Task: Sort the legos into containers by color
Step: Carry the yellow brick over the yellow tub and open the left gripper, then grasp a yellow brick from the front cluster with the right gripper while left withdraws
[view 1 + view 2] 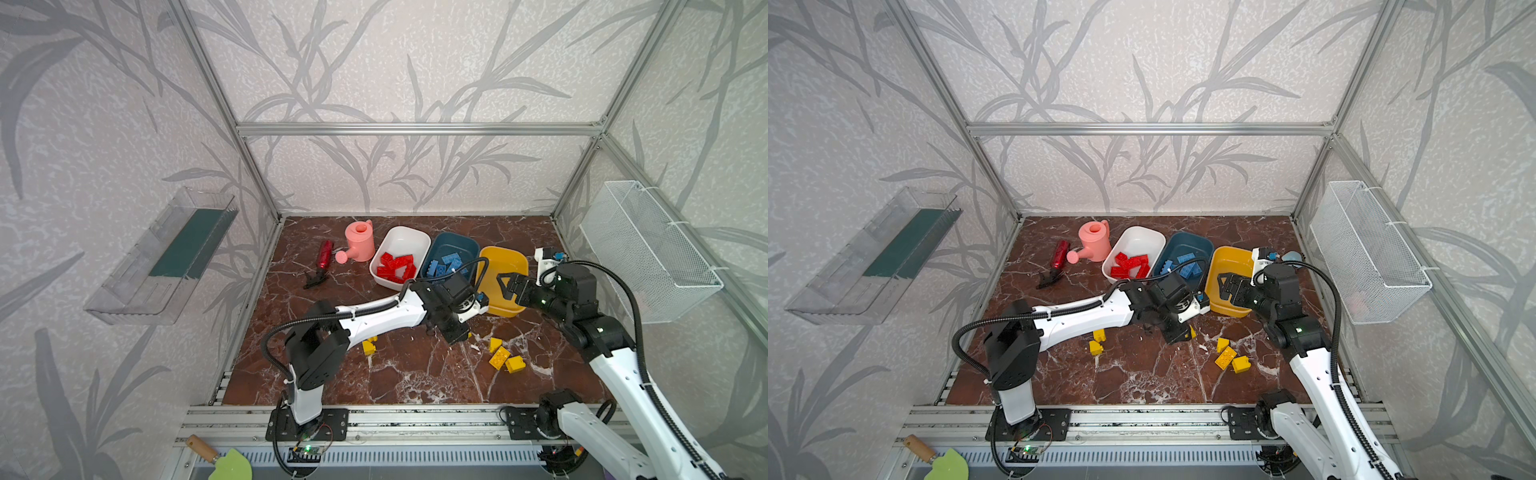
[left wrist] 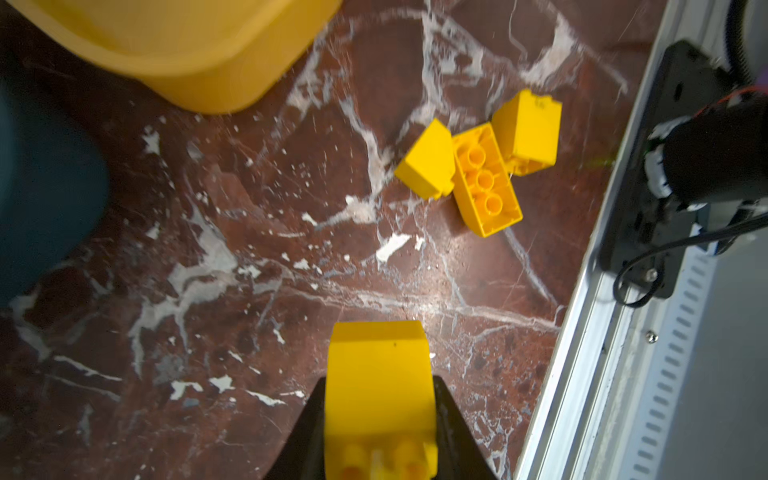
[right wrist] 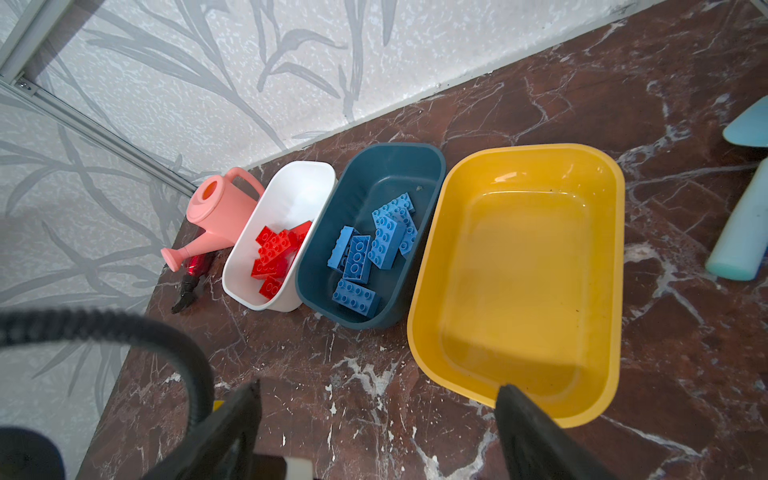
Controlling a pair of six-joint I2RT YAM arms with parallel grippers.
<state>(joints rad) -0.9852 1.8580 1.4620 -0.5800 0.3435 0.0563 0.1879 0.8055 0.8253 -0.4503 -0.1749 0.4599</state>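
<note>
Smooth yellow lego brick (image 2: 376, 353) pinched tight in left claw (image 2: 379, 390), over the veined red-brown marble desk (image 2: 187, 299). Three more yellow bricks (image 2: 484, 178) lie clustered and touching, one with its hollow, tubed underside up. Right claw (image 3: 377, 390) gapes wide, holding nothing, at the near rim of the glossy rounded yellow tub (image 3: 428, 270). Red bricks (image 3: 276, 249) sit in white tub (image 3: 291, 183) and blue bricks (image 3: 374, 241) in teal tub (image 3: 386, 166).

Yel lego (image 2: 379, 382), yel tub (image 3: 519, 270), maroon white-veined table (image 3: 332, 399).
</note>
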